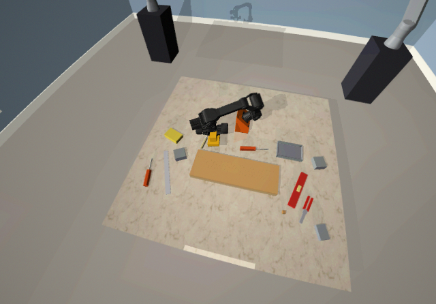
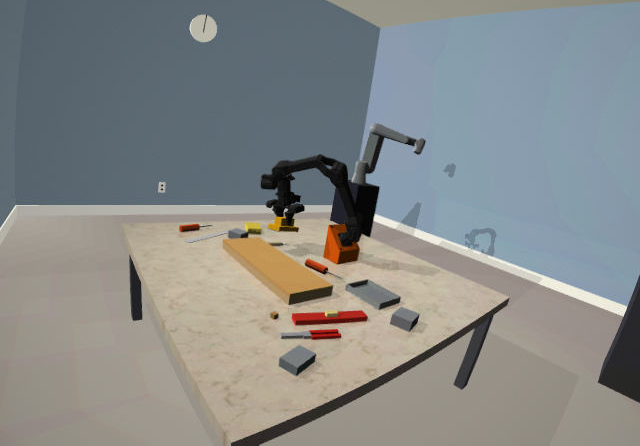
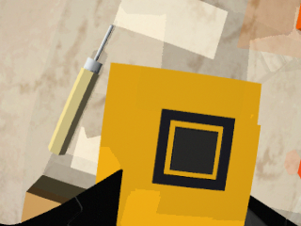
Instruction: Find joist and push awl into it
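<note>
My gripper (image 1: 213, 133) (image 2: 284, 218) (image 3: 173, 185) is shut on the yellow-orange stud finder (image 1: 213, 141) (image 2: 282, 226) (image 3: 134, 94), which appears a little above the table behind the panel's left end. Its dark square display faces the wrist camera, with no lit signal on it. The awl (image 1: 204, 142) (image 2: 276, 243) (image 3: 75, 110), with a pale yellow handle, lies on the table beside and below the stud finder. The tan floor panel (image 1: 234, 174) (image 2: 273, 268) (image 3: 35, 205) lies flat; no hole shows in it. The grey tray (image 1: 289, 151) (image 2: 373, 293) is empty, right of the panel.
An orange screwdriver (image 1: 247, 148) (image 2: 316, 266) lies between the arm's base and panel. Left are a grey block (image 1: 180, 153), yellow block (image 1: 173, 135), ruler (image 1: 167, 174) and another screwdriver (image 1: 147, 178). Right are a red level (image 1: 296, 195), pliers (image 1: 307, 203) and grey blocks (image 1: 319, 162) (image 2: 297, 359).
</note>
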